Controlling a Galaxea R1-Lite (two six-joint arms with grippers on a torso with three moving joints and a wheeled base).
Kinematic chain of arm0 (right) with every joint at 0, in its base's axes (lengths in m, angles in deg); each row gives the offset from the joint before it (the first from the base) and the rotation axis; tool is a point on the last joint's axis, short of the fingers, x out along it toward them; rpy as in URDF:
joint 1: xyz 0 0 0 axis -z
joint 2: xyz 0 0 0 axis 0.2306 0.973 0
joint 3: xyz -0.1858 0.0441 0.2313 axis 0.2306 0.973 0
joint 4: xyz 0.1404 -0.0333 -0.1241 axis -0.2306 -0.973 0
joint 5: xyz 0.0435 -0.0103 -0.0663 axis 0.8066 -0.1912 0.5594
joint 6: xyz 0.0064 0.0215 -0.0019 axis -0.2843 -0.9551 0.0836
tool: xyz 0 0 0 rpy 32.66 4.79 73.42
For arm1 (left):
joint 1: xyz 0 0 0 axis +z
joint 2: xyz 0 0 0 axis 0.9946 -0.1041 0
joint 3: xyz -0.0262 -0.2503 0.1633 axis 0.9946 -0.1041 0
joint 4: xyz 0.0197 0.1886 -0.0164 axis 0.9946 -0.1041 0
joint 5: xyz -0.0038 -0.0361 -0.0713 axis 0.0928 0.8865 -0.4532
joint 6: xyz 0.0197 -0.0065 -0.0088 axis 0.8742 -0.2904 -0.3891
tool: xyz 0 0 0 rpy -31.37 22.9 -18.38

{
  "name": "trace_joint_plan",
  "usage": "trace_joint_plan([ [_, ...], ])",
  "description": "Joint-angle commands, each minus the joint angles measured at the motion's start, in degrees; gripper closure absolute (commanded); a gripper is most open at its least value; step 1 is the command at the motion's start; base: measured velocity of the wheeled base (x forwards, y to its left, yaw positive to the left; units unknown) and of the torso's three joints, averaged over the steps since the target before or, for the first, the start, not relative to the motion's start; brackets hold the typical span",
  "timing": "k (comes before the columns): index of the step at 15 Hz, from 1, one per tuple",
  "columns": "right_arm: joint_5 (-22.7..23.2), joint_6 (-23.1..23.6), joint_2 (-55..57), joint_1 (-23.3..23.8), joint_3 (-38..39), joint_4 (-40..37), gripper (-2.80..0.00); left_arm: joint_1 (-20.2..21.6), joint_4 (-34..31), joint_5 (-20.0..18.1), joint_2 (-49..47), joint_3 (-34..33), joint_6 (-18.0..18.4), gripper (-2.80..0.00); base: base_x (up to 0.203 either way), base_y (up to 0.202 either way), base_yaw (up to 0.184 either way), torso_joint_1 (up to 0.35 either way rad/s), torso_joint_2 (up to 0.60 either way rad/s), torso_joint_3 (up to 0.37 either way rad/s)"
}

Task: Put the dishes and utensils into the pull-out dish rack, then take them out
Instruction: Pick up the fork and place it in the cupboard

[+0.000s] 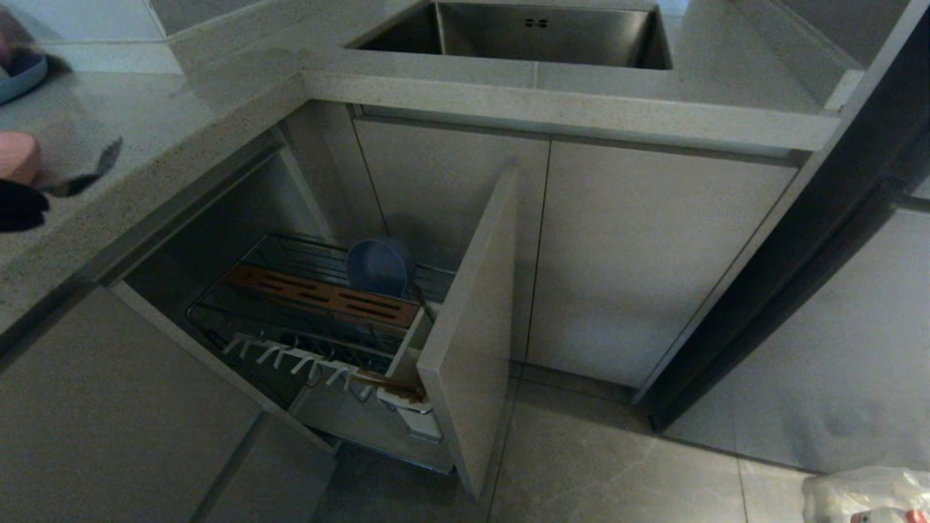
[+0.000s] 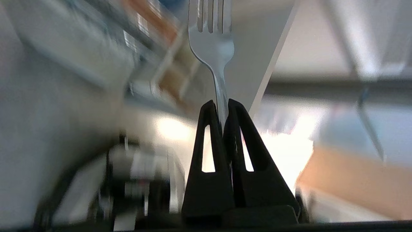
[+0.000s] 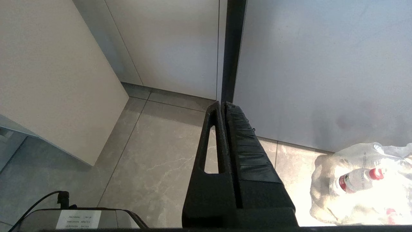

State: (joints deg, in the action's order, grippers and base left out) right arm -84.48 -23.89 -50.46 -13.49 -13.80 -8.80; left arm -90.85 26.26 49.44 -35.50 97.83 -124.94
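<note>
My left gripper [image 1: 25, 203] hangs over the countertop at the far left, shut on the handle of the silver fork [image 1: 83, 178]. In the left wrist view the fork [image 2: 210, 48] sticks straight out from between the closed fingertips of the left gripper [image 2: 220, 103], tines away. The pull-out dish rack [image 1: 305, 305] stands open below, with the blue-grey bowl [image 1: 376, 267] on edge behind its wooden strip. Tan chopsticks [image 1: 389, 383] lie at its front corner by the white cup [image 1: 421, 421]. My right gripper [image 3: 222, 103] is shut and empty above the floor.
A pink dish [image 1: 14, 156] and a blue one [image 1: 22, 73] sit on the countertop [image 1: 109, 116], cut off at the left edge. The sink [image 1: 538, 36] is behind. The rack's door front [image 1: 472, 327] juts out. A plastic bag of bottles [image 3: 360, 183] lies on the floor.
</note>
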Motion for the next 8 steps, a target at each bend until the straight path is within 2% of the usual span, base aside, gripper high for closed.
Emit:
trace_joint_plan([
  [1,-0.01,0.00,0.00,-0.02,0.01,0.00,0.00,-1.72,-2.41,-1.92,-5.51,-1.01,-0.13,0.00,0.000,0.000,0.000,0.000,0.00,0.000],
  [4,0.00,-0.01,0.00,-0.02,0.01,0.00,0.00,-4.94,-4.26,-3.60,-12.48,0.40,0.00,0.00,0.000,0.000,0.000,0.000,0.00,0.000],
  [8,0.00,-0.01,0.01,-0.02,0.01,0.00,0.00,-9.58,-8.31,-2.75,-24.54,7.96,-0.02,0.00,0.000,0.000,0.000,0.000,0.00,0.000],
])
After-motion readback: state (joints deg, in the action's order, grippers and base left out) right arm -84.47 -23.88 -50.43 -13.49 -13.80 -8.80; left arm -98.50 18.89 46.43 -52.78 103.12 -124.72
